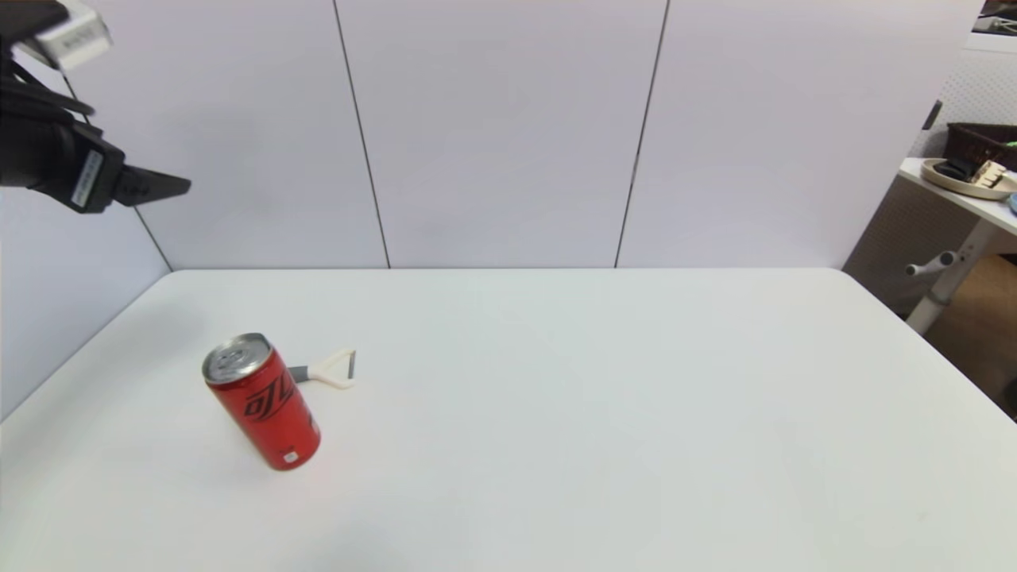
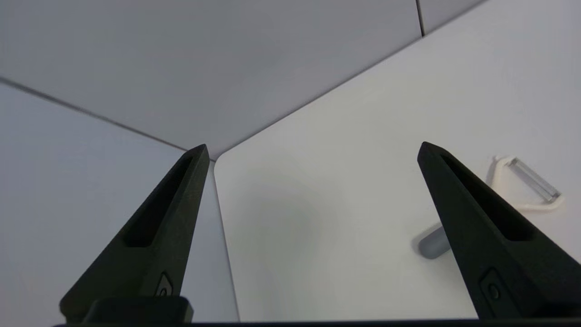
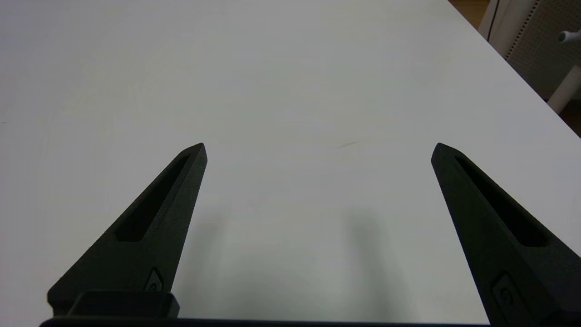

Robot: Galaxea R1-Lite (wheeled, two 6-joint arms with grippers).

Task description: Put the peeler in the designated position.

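A big white table fills the room's middle, with plain grey-white wall panels standing behind it and along its left side. Past the table's right edge stands another white desk with a shallow dish on it.

The peeler lies flat on the table near the left edge, about halfway between the front and back edges. Its cream forked head points toward the right edge, and its dark grey handle points toward a red soda can. The can stands upright just beside the peeler, hiding the handle's end.

The left gripper hangs high in the air above the table's back left corner, well apart from the peeler. Its fingers are spread wide with nothing between them.

The right gripper sits low over bare table near the right edge, fingers spread wide too and holding nothing.
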